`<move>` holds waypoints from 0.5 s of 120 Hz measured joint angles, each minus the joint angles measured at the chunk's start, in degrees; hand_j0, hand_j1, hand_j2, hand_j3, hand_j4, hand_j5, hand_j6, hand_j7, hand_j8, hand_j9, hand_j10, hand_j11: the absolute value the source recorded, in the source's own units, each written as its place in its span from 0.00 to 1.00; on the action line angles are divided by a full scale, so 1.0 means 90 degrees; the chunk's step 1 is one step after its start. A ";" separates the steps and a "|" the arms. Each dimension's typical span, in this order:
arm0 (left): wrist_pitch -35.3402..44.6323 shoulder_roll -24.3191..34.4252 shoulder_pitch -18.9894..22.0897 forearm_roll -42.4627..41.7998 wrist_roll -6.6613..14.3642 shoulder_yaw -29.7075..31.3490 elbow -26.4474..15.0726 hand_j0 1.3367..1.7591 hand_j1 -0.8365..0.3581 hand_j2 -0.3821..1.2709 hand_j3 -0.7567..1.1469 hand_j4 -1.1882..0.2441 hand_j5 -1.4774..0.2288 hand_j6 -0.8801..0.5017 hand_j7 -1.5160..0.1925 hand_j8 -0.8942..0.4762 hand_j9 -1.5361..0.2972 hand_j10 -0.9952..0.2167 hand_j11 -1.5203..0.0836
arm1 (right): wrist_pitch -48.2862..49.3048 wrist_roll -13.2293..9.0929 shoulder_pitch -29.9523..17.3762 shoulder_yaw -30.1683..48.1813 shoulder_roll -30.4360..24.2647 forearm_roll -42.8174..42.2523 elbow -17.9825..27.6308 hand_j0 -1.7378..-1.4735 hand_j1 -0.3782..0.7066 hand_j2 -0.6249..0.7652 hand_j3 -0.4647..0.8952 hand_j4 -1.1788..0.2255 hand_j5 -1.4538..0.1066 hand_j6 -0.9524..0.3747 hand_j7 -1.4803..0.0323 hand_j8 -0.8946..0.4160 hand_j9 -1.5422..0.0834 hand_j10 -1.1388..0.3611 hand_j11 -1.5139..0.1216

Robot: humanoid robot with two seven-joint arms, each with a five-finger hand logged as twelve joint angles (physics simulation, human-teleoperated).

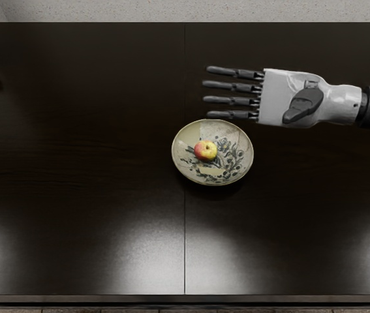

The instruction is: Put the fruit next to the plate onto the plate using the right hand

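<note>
Readable text: none on any surface.
Plate: dark painted leaf-and-flower decoration only; no lettering, no maker's mark visible.
Fruit: no sticker, no print.
Right hand: grey and white casing, no brand or number legible.
Desk: plain dark top, no signs.

1. A dark, glossy tabletop is filling nearly the whole view.
2. A thin seam is running down its middle, far edge to near edge.
3. Soft pale reflections are glinting across its near half.
4. A grey speckled surface is showing beyond the far edge.
5. A narrow brownish strip is peeking below the near edge.
</note>
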 joint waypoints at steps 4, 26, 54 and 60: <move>0.0000 0.0000 -0.0008 0.0000 0.0000 0.0000 0.0000 0.76 0.76 0.26 0.40 0.67 0.69 0.47 0.71 0.48 0.67 0.63 0.76 | 0.0014 0.0000 -0.0072 -0.0008 -0.0114 0.0014 0.0000 0.30 0.06 0.45 0.34 0.82 0.91 0.70 0.95 0.66 0.92 0.74 0.90; 0.0000 0.0000 -0.0039 0.0000 0.0000 -0.0001 0.0001 0.76 0.76 0.26 0.40 0.67 0.69 0.47 0.71 0.48 0.67 0.63 0.76 | 0.0046 0.0000 -0.0415 -0.0030 -0.0837 0.0045 -0.0015 0.30 0.06 0.45 0.34 0.82 0.91 0.70 0.95 0.66 0.92 0.74 0.90; 0.0000 0.0000 -0.0039 0.0001 0.0000 -0.0002 -0.0007 0.76 0.76 0.26 0.40 0.67 0.69 0.47 0.71 0.48 0.67 0.63 0.76 | 0.0053 0.0000 -0.0614 -0.0035 -0.1478 0.0053 -0.0024 0.30 0.06 0.45 0.34 0.82 0.91 0.70 0.95 0.66 0.92 0.74 0.90; 0.0000 0.0000 -0.0039 0.0001 0.0000 -0.0002 -0.0007 0.76 0.76 0.26 0.40 0.67 0.69 0.47 0.71 0.48 0.67 0.63 0.76 | 0.0053 0.0000 -0.0628 -0.0032 -0.1522 0.0055 -0.0022 0.30 0.06 0.45 0.34 0.82 0.91 0.70 0.95 0.66 0.92 0.74 0.90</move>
